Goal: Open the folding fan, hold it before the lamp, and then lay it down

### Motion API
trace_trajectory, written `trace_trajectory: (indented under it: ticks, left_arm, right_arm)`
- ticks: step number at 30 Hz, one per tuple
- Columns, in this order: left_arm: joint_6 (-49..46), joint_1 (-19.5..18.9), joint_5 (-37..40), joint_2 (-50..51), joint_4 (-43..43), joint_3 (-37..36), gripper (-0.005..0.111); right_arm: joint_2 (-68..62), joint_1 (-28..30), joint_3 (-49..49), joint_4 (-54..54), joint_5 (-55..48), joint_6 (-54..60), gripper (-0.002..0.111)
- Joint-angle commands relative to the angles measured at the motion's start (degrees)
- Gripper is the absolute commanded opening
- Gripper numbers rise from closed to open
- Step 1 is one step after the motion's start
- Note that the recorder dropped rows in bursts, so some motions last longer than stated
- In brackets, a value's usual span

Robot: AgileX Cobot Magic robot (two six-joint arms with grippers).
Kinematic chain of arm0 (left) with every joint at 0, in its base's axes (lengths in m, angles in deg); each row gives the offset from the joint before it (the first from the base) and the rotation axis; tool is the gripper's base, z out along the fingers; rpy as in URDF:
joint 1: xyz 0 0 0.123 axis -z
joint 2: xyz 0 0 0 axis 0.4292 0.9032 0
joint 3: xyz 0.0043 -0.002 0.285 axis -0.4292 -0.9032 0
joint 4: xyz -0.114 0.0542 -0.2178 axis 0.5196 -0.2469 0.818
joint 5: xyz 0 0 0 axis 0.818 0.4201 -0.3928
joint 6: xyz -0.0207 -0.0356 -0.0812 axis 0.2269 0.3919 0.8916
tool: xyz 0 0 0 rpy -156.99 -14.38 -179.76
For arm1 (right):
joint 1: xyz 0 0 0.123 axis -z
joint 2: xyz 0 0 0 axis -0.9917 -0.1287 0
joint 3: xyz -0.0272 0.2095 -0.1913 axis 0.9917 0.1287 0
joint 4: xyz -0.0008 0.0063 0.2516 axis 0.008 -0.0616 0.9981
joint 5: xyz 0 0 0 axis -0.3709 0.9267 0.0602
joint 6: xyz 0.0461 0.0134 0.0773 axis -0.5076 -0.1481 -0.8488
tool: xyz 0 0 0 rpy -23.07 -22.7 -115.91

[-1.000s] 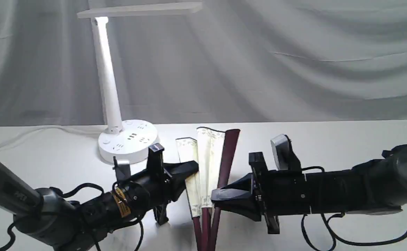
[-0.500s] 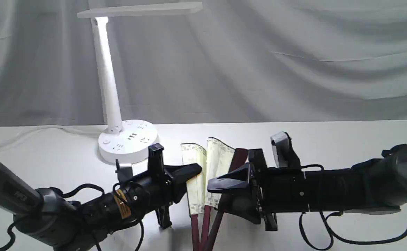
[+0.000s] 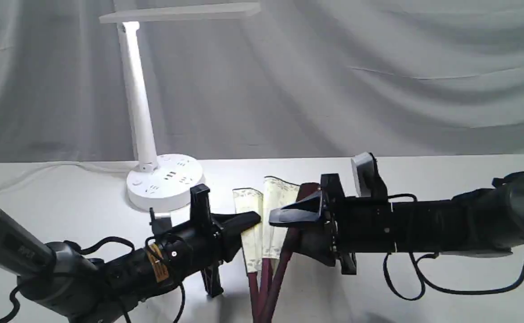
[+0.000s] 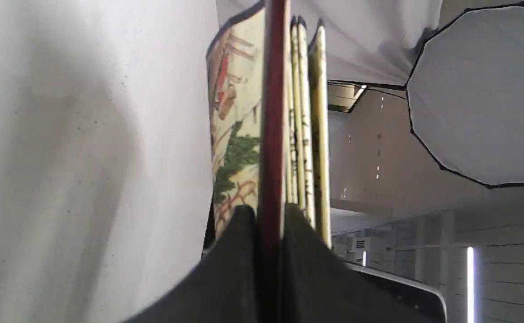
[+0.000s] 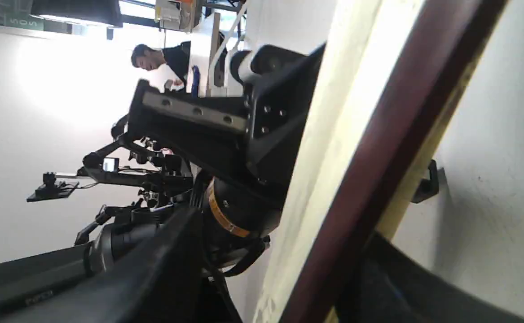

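Left gripper [image 3: 244,222] pinches the fan [image 3: 268,211] by its left guard; our right gripper [image 3: 286,233] gapes around the right one. Barely spread, it sits right of the lamp [image 3: 138,103]; we judge most work remains.

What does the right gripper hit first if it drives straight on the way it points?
The fan: its maroon guard stands between the open jaws of the right gripper. Behind it, probably the left gripper; depth unclear.
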Motion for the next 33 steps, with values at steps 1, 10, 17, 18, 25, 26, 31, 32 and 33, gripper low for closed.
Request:
trace_trajectory:
  ticks: [1, 10, 17, 18, 25, 26, 31, 32, 33]
  left_arm:
    - [1.57, 0.26, -1.32, -0.55, 0.94, 0.31, 0.000]
    - [1.46, 0.26, -1.32, -1.82, 2.45, 0.31, 0.000]
    - [1.33, 0.26, -1.32, -2.23, 2.38, 0.31, 0.000]
    - [1.33, 0.26, -1.32, -2.23, 2.38, 0.31, 0.000]
    - [1.33, 0.26, -1.32, -2.23, 0.37, 0.31, 0.000]
    - [1.33, 0.26, -1.32, -2.23, 0.37, 0.31, 0.000]
    - [1.33, 0.26, -1.32, -2.61, 0.62, 0.31, 0.000]
    - [1.44, 0.26, -1.32, -2.60, 0.50, 0.31, 0.000]
    - [1.44, 0.26, -1.32, -2.60, 0.36, 0.31, 0.000]
  right_arm:
    - [0.51, 0.40, -1.98, -0.34, 1.44, -1.26, 0.045]
    - [-1.02, 0.40, -1.98, 0.36, 3.10, -1.41, 0.045]
    - [-3.50, 0.40, -2.08, 0.51, -1.79, -1.17, 0.045]
    - [-3.50, 0.40, -2.21, 0.51, -1.79, -1.18, 0.045]
    - [-3.50, 0.41, -2.32, 0.51, 0.62, -1.18, 0.045]
    - [-3.50, 0.41, -2.32, 0.51, 0.74, -1.18, 0.045]
    - [-3.50, 0.40, -2.32, 0.51, 1.66, -1.18, 0.045]
    - [-3.50, 0.40, -2.32, 0.51, 1.78, -1.18, 0.045]
    - [-3.50, 0.40, -2.32, 0.51, 1.78, -1.18, 0.045]
